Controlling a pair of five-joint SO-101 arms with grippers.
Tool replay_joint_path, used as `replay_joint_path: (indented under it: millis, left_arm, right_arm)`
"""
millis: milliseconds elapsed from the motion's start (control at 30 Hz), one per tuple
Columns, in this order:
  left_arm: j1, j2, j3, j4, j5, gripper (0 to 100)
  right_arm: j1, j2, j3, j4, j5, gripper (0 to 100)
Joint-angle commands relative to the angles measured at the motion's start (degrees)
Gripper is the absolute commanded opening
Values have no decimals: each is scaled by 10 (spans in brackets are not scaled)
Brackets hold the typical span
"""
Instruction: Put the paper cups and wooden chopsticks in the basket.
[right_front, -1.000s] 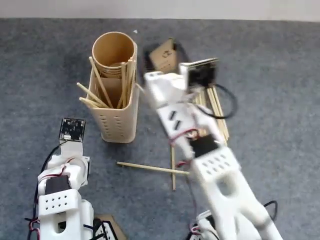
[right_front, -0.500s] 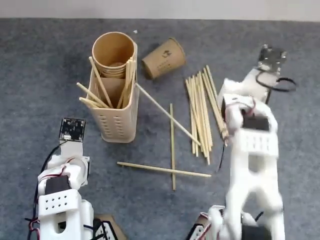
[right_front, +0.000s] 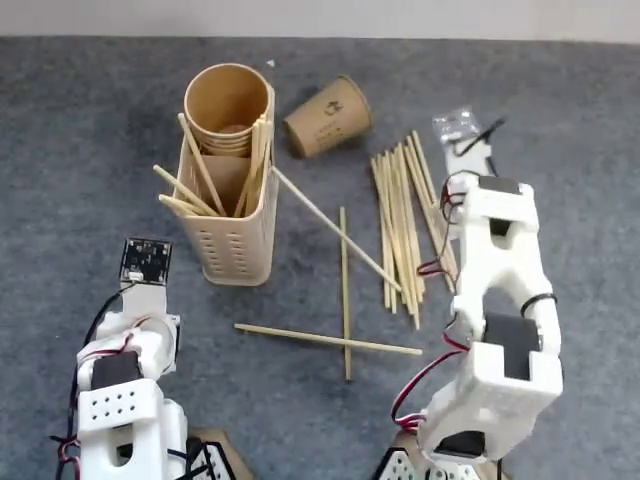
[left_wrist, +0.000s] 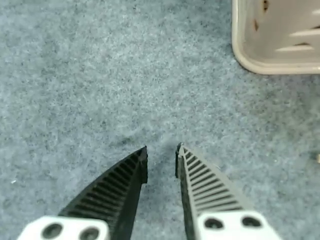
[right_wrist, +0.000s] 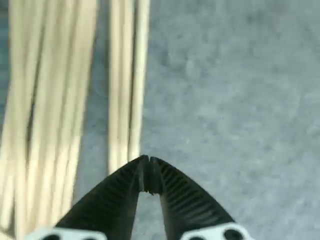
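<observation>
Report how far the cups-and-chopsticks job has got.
Done: stacked paper cups and several chopsticks stand in the basket. In hand: nothing. The right arm has its jaws shut, empty, at the chopstick bundle; the left arm has its jaws open over carpet. Left: the tipped cup, the bundle and three loose sticks.

Cut-off basket, blurred sticks, covered edges.
In the left wrist view the basket (left_wrist: 280, 55) is cut by the picture's edge, leaving 1 rounded corner, and a pale sliver (left_wrist: 317, 158) at the edge is too small to name. In the right wrist view the bundle of wooden chopsticks (right_wrist: 65, 85) is blurred and runs past the edge, so the sticks cannot be counted. From above, the right arm (right_front: 495, 250) covers that bundle's right-hand edge. The basket wall hides the lower parts of the nested paper cups (right_front: 225, 105), so their number cannot be told.
</observation>
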Motion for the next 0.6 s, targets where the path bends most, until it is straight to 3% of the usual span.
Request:
replay_joint_path:
  millis: [0, 133, 567]
  left_arm:
    - [7, -7, -4, -9, 1, 126]
    - [7, -7, -4, -9, 1, 126]
    - [6, -7, -4, -9, 1, 126]
  right_arm:
    - [-11, -7, -21, 6, 15, 74]
    - [-19, -9, -9, 6, 16, 178]
    - [-29, 34, 30, -12, 17, 176]
